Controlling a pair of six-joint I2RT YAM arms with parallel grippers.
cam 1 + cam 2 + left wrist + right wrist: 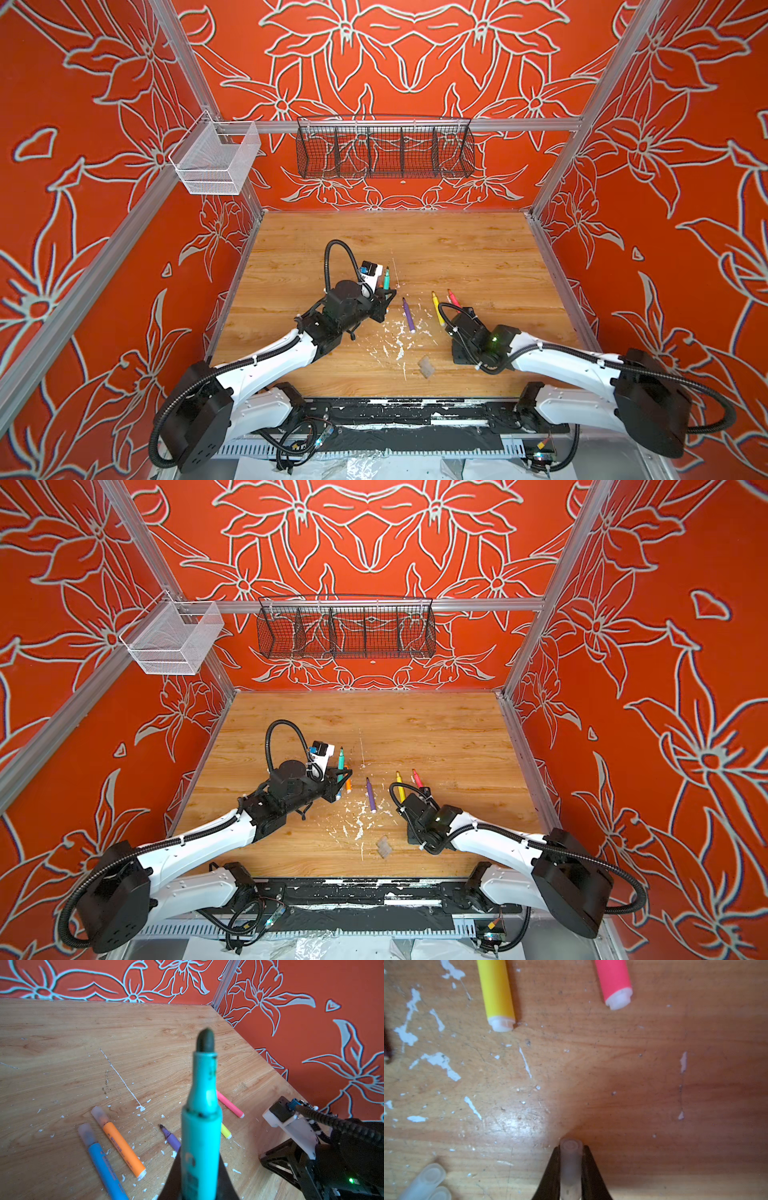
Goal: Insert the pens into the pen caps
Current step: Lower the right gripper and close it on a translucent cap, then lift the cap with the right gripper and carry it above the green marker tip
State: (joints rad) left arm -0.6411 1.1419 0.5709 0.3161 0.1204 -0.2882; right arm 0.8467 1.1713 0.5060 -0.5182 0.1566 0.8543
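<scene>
— Is the left hand gripping anything?
— It's clutching the green pen, tip jutting out past it.
— The right hand?
— It's pinching a pen cap, toward the counter's front edge.

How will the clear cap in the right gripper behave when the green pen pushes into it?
The pen cap looks smooth and round, so it may slip or twist within the right gripper. Small and thin-walled: probably light, fairly stiff.
</scene>
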